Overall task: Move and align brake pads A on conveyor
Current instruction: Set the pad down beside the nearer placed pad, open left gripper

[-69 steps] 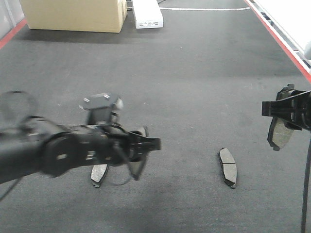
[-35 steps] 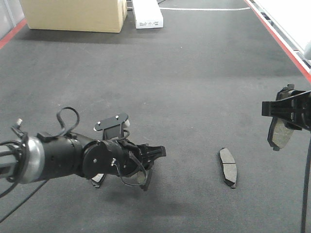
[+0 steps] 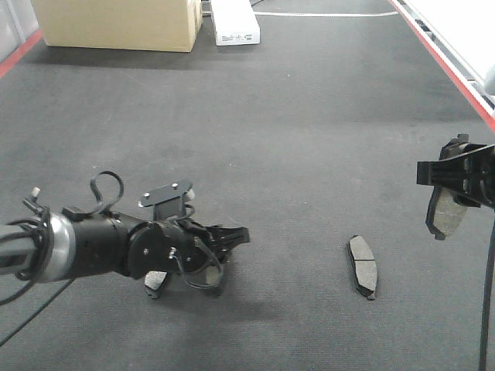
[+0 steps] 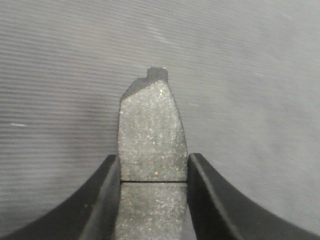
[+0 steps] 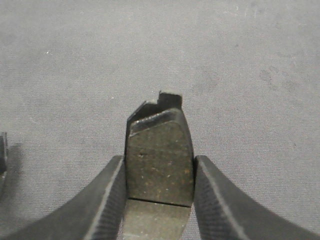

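Observation:
Low over the dark conveyor belt [image 3: 294, 139], my left gripper [image 3: 224, 261] is shut on a brake pad [image 3: 206, 270]. The left wrist view shows that speckled grey pad [image 4: 150, 130] clamped between both fingers [image 4: 106, 190], cross groove at the jaw line, belt close behind. Under the left arm a second pad [image 3: 155, 282] lies on the belt, partly hidden. A third pad [image 3: 362, 265] lies flat at right of centre. At the right edge my right gripper [image 3: 458, 185] hangs above the belt, shut on a fourth pad [image 3: 447, 212]; the right wrist view has this pad [image 5: 159, 150] squeezed between the fingers [image 5: 215, 195].
A cardboard box [image 3: 116, 23] and a white carton [image 3: 234, 23] stand at the belt's far end. Red edge strips run along the right side [image 3: 456, 73] and far left [image 3: 19, 50]. A loose cable [image 3: 104, 185] loops over the left arm.
The left arm has dropped toward the belt and drawn slightly left, still holding its pad. The right arm and the lone pad have not moved.

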Available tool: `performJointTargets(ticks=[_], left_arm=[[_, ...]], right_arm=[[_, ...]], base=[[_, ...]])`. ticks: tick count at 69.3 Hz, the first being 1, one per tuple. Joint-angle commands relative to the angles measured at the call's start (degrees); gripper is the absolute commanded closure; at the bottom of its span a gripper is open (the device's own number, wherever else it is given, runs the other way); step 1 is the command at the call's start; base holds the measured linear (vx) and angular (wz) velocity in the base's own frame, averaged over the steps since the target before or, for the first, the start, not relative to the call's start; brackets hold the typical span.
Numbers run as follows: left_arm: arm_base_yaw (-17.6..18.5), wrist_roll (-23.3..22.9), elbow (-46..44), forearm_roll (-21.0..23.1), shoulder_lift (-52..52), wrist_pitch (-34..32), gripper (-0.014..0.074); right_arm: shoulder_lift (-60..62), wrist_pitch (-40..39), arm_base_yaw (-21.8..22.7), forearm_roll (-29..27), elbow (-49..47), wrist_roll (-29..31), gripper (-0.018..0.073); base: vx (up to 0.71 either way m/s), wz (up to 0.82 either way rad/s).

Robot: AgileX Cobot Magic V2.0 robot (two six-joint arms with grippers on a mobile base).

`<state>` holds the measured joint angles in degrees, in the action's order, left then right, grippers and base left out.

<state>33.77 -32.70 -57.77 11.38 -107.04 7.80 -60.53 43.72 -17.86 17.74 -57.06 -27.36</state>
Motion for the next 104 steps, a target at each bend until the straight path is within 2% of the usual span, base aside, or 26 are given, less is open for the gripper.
performJointTargets(ticks=[1, 36, 60, 69, 78, 86, 96, 104], left_arm=[[-0.1, 0.6, -1.9, -0.6, 2.8, -2.1, 0.0457], [0.2, 0.6, -1.9, -1.0, 2.7, -1.3, 0.0371], [0.9, 0.6, -1.9, -0.9, 3.2, -2.6, 0.0124], [0.9, 0.9, -1.9, -1.6, 5.8, -2.5, 0.0081], [1.7, 3.7, -1.6, -5.2, 10.7, -2.4, 0.0105], [2.6, 3.7, 1.6, -9.4, 16.9, -2.2, 0.0169], [2.8, 3.7, 9.1, -12.6, 26.5, -2.9, 0.0299], [2.8, 3.7, 14.6, -15.6, 35.5, -2.3, 0.0449]], right_arm=[[1.0, -4.2, 0.0, 1.5, -1.6, 0.5, 0.0555], [1.0, -4.2, 0.0, 1.5, -1.6, 0.5, 0.0555], [1.0, -4.2, 0.0, 1.5, -1.6, 0.5, 0.0555], [1.0, -4.2, 0.0, 1.5, -1.6, 0.5, 0.0555], [1.0, -4.2, 0.0, 1.5, -1.6, 0.5, 0.0555], [1.0, -4.2, 0.0, 1.5, -1.6, 0.5, 0.0555], [1.0, -4.2, 0.0, 1.5, -1.6, 0.5, 0.0555], [1.0, -4.2, 0.0, 1.5, -1.6, 0.5, 0.0555]], base=[[0.0, 0.0], [0.0, 0.0], [0.0, 0.0], [0.0, 0.0], [0.0, 0.0], [0.0, 0.0], [0.0, 0.0], [0.0, 0.0]])
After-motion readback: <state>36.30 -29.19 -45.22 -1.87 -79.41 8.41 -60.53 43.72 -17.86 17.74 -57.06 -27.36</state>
